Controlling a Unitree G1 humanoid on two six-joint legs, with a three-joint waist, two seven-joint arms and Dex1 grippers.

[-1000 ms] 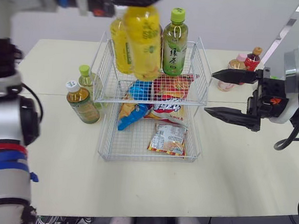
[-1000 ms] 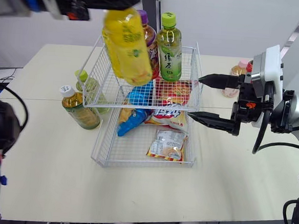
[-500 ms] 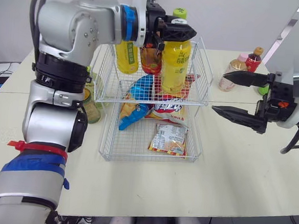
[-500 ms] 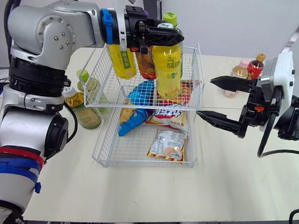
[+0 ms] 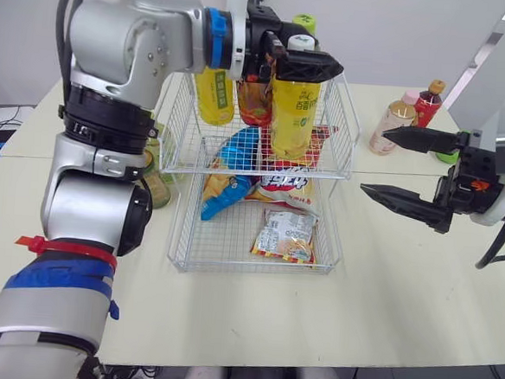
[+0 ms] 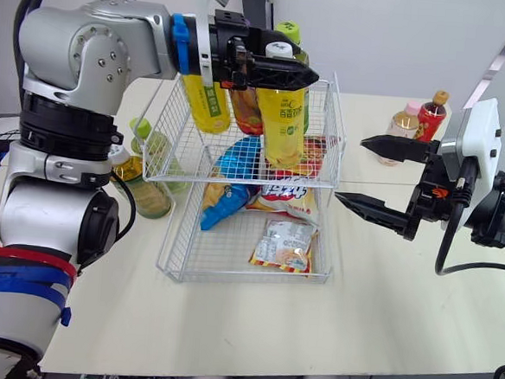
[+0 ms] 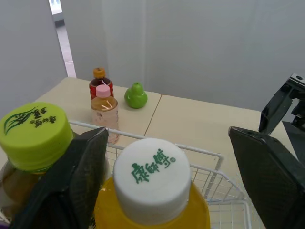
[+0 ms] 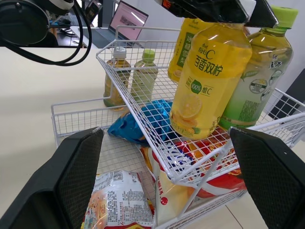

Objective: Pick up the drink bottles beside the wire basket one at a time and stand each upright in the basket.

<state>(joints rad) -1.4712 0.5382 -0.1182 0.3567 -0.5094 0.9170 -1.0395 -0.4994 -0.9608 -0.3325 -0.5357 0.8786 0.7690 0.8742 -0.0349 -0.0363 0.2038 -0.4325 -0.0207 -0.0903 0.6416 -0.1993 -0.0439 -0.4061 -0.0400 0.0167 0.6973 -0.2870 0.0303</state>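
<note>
The jaws of the left gripper (image 5: pixel 302 56) stand wide open on either side of the white cap (image 7: pixel 152 177) of the yellow lemon drink bottle (image 5: pixel 294 114). In the left wrist view there is a clear gap between the cap and one finger. I therefore judge that the bottle is not clamped and is carried by the wire. It stands nearly upright on the upper tier of the wire basket (image 5: pixel 348 131). It is just in front of a green tea bottle (image 8: pixel 259 71) and beside another yellow bottle (image 5: pixel 214 96) and a reddish bottle (image 5: pixel 254 103), which help to keep it from tipping. Snack packets (image 5: pixel 282 233) lie in the lower tier.

The jaws of the right gripper (image 6: pixel 351 169) are also open and empty, above the surface (image 5: pixel 402 287) to the right of the basket. This is probably to be ready for the pink-capped bottle (image 5: pixel 391 125) and the red bottle (image 5: pixel 427 98) nearby. A white-capped tea bottle (image 8: pixel 116 76) and a green-capped bottle (image 8: pixel 143 78) stand at the left of the basket, not yet collected.
</note>
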